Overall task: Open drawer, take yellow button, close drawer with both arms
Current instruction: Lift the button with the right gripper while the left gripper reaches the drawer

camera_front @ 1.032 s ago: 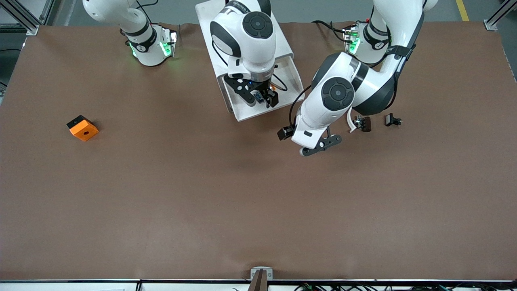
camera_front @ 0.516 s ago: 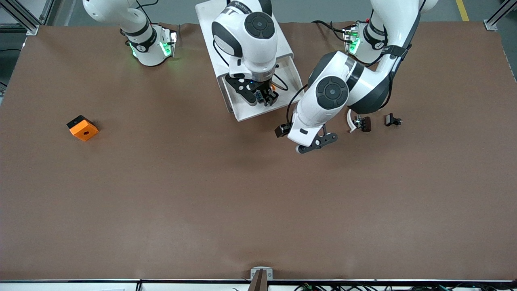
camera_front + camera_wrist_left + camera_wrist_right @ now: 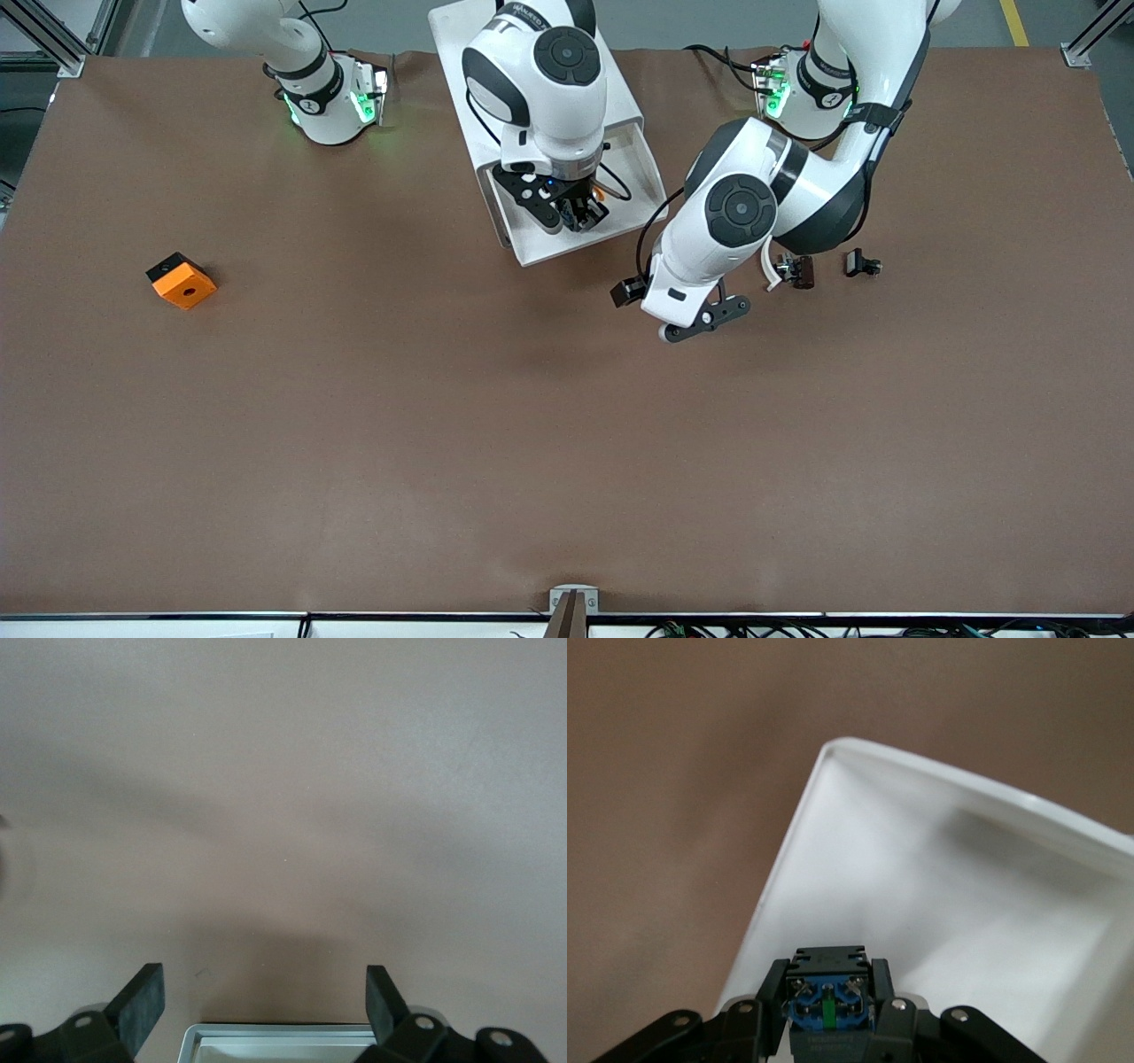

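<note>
The button (image 3: 829,1001) sits clamped between the fingers of the right end effector (image 3: 578,213), its bluish base with metal terminals and a small green mark facing the right wrist camera; no writing on it can be read. The right end effector is closed tight on it, down inside the open drawer (image 3: 540,244). The drawer is a white tray pulled out of the white cabinet (image 3: 456,53), which stands between the two arm bases. The right arm (image 3: 536,84) reaches over the cabinet, and a dark printed word runs along its upper link, too foreshortened to read.

The left end effector (image 3: 264,1005) hangs over bare tabletop (image 3: 567,443) just beside the drawer's front corner, toward the left arm's end; its fingers stand wide apart with nothing between them. The left arm (image 3: 744,208) bends above it.

Two small dark clips (image 3: 795,269) (image 3: 861,263) lie near the left arm, one with a white arc. An orange cube (image 3: 181,280) with a black side and a hole lies well apart, toward the right arm's end of the tabletop.
</note>
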`<state>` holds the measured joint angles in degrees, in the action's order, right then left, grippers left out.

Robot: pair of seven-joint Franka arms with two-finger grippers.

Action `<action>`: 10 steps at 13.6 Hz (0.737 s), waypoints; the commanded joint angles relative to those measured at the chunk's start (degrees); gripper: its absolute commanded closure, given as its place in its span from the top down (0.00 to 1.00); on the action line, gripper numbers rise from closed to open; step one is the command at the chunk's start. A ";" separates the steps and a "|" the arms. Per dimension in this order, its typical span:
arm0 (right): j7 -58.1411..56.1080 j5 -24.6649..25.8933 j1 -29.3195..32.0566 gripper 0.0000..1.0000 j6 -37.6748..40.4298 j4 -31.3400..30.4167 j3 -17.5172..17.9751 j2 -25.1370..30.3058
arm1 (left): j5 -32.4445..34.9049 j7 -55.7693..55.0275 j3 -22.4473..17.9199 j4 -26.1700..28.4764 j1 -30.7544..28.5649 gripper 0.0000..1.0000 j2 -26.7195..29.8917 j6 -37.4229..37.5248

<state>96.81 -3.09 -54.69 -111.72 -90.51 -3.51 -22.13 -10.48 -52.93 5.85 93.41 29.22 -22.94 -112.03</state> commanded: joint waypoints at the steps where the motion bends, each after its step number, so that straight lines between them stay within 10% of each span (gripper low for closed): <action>1: -4.68 -2.17 3.70 0.00 6.13 6.72 0.08 -0.11 | 1.07 -0.07 0.30 0.98 -0.22 1.00 1.14 -0.20; 10: -51.92 -3.25 28.99 0.00 20.40 12.37 -0.54 3.06 | 0.64 0.02 0.65 0.89 1.53 1.00 1.32 -0.20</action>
<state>55.14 -6.97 -31.91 -92.50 -77.67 -5.14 -19.75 -10.48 -52.92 6.07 93.38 30.02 -22.86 -112.03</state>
